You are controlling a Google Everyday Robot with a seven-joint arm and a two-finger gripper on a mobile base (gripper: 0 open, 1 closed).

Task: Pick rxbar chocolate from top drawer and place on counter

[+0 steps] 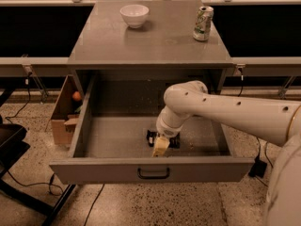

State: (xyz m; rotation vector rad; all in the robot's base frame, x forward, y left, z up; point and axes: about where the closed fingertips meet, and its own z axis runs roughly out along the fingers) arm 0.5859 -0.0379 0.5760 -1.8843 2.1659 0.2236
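The top drawer (94, 169) of the grey cabinet stands pulled fully open, its black handle at the front centre. On the drawer floor near the front lies the rxbar chocolate (151, 138), a small black bar that my wrist partly covers. My arm reaches in from the right and bends down into the drawer. My gripper (160, 147) is low over the bar, at or just above it. The counter (155, 44) lies above and behind the drawer.
A white bowl (134, 15) stands at the counter's back left and a green-and-white can (203, 23) at its back right. A cardboard box (63, 119) holding an orange item stands on the floor left of the cabinet. A dark chair base (11, 149) is at far left.
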